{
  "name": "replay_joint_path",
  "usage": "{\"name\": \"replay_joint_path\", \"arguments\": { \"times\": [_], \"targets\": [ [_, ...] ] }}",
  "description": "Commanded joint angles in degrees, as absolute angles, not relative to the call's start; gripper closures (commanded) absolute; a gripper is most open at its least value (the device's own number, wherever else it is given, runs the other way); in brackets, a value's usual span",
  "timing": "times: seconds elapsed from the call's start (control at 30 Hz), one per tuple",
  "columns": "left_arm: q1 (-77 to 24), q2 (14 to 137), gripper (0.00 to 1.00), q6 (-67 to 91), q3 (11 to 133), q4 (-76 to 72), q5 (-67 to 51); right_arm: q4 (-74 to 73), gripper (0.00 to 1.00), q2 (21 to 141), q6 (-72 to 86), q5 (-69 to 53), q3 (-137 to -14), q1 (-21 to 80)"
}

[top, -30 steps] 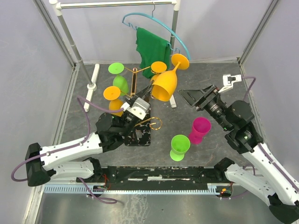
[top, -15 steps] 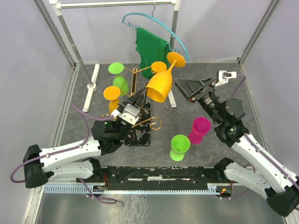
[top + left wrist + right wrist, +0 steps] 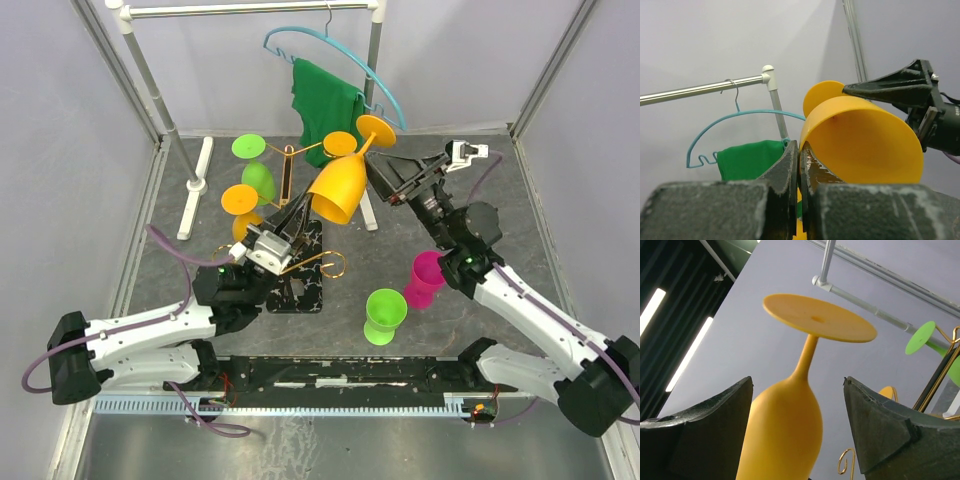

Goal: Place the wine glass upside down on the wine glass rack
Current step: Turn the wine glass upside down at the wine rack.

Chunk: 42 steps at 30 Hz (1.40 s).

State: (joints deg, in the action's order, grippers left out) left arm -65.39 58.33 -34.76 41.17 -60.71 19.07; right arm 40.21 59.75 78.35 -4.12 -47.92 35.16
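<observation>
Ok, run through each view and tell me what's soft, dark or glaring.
Top external: evenly lit and sharp throughout. Left wrist: the left gripper's fingers are blurred up close, while the orange wine glass is crisp. Right wrist: the right gripper's fingers read dark, and ceiling light strips glare at upper left.

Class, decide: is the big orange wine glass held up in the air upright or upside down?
Upside down, and tilted: the orange wine glass has its round foot above its bowl in the right wrist view.

Left arm (image 3: 150, 326), jaws clamped; right arm (image 3: 532, 312), jaws spread (both raised)
</observation>
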Motion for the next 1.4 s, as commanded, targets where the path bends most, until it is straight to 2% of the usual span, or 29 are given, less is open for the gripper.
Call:
{"name": "replay_joint_path", "arguments": {
  "times": [0.0, 0.17, 0.27, 0.47, 0.77, 0.87, 1.13, 1.2, 1.37],
  "targets": [
    [-65.82, 57.13, 0.97, -33.58, 40.51, -65.77, 18.81, 47.47, 0.21, 61.87, 80.41, -5.49, -49.45, 35.47],
    [-65.79, 57.53, 0.97, -33.49, 39.76, -67.15, 19.16, 51.99, 0.40, 64.08, 80.69, -5.51, -49.83, 35.77],
    [-65.81, 58.28, 0.97, -33.32, 39.27, -68.29, 19.56, 53.69, 0.46, 65.25, 81.17, -6.21, -50.15, 36.03],
    [-65.76, 59.03, 0.97, -33.56, 38.67, -70.18, 20.42, 54.07, 0.56, 66.29, 81.40, -7.54, -50.49, 36.76],
    [-65.75, 59.01, 0.97, -32.07, 37.86, -70.99, 19.56, 54.22, 0.59, 67.18, 80.60, -7.65, -50.52, 37.19],
    [-65.84, 58.62, 0.97, -31.63, 37.17, -71.15, 19.43, 54.78, 0.63, 67.53, 80.62, -7.73, -50.40, 37.19],
    [-65.82, 57.22, 0.97, -31.36, 36.24, -69.79, 18.83, 55.51, 0.88, 67.01, 79.50, -7.16, -49.77, 37.26],
    [-65.82, 56.54, 0.95, -31.49, 35.85, -69.24, 18.98, 54.88, 0.95, 66.39, 78.70, -6.92, -49.38, 37.26],
    [-65.77, 54.77, 0.70, -32.39, 34.52, -67.46, 19.86, 51.62, 0.99, 64.14, 75.50, -6.08, -49.04, 37.26]
  ]
}}
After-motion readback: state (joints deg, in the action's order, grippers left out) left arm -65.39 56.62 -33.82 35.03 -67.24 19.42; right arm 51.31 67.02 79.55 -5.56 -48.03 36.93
